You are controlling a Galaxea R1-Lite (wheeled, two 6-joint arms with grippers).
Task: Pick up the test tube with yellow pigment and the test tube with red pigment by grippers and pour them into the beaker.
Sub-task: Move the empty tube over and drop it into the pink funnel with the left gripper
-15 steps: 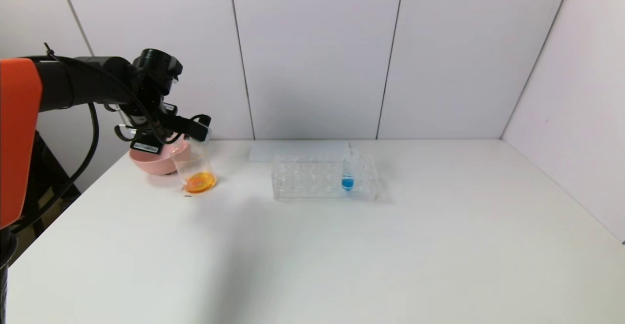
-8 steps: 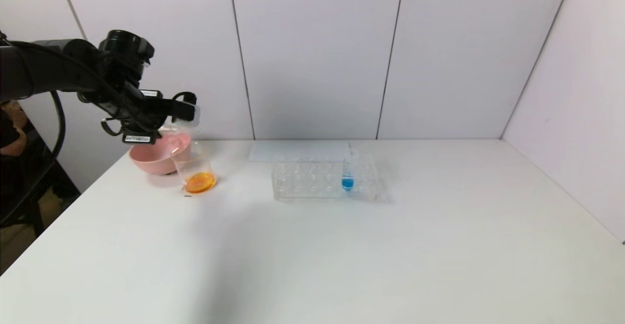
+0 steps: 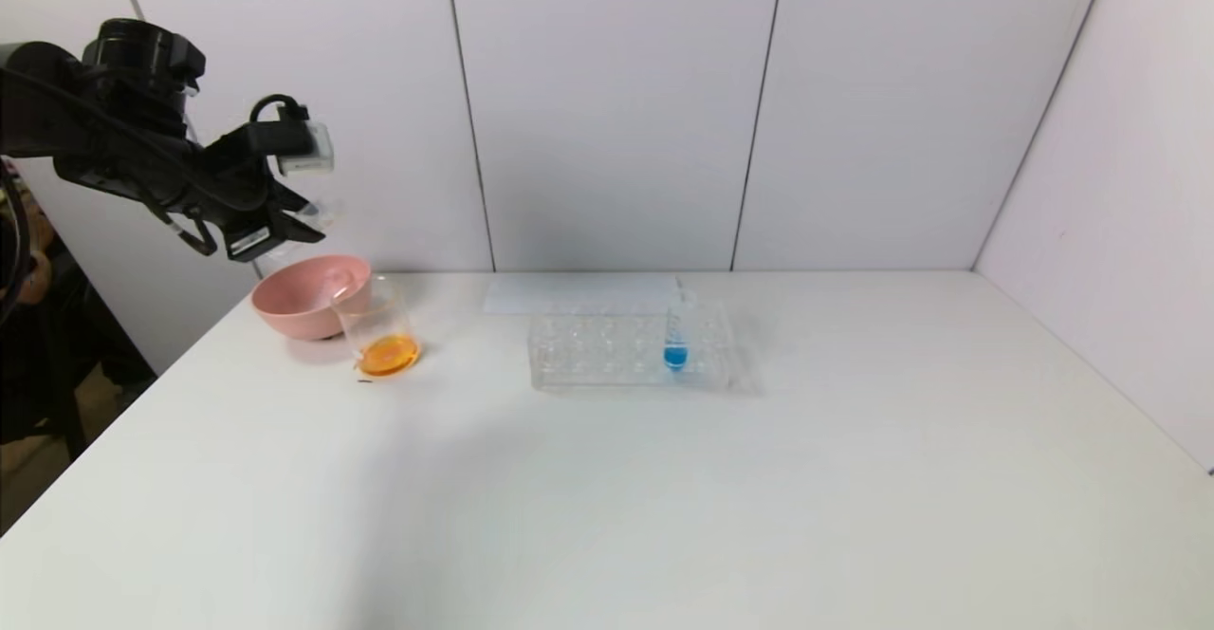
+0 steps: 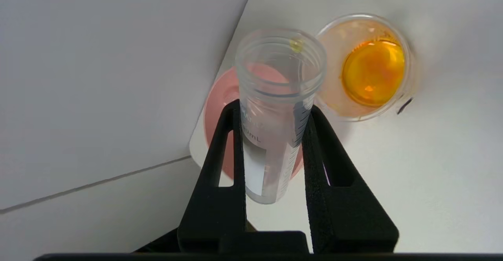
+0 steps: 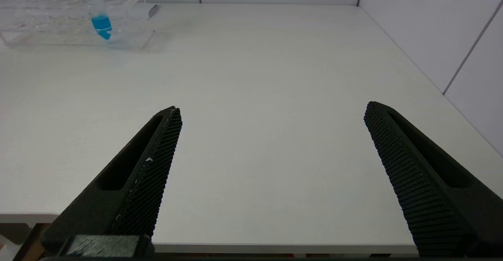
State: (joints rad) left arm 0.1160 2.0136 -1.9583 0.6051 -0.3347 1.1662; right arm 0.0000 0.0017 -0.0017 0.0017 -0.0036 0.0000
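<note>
My left gripper (image 4: 273, 107) is shut on a clear test tube (image 4: 275, 96), empty apart from a yellow drop at its rim. In the head view the left gripper (image 3: 294, 217) hangs high above the pink bowl (image 3: 299, 303), left of the beaker (image 3: 379, 326). The beaker (image 4: 369, 68) stands on the table with orange liquid in its bottom. The test tube with red pigment is out of view. My right gripper (image 5: 271, 113) is open over the table's front edge, with nothing between its fingers.
A clear tube rack (image 3: 607, 345) stands at mid-table and holds one tube with blue liquid (image 3: 675, 336). A white sheet (image 3: 579, 293) lies behind the rack. Walls close off the back and the right side of the table.
My left arm has risen and swung left, away from the beaker's mouth to above the pink bowl, still holding the tube. Beaker, bowl and rack have not moved.
</note>
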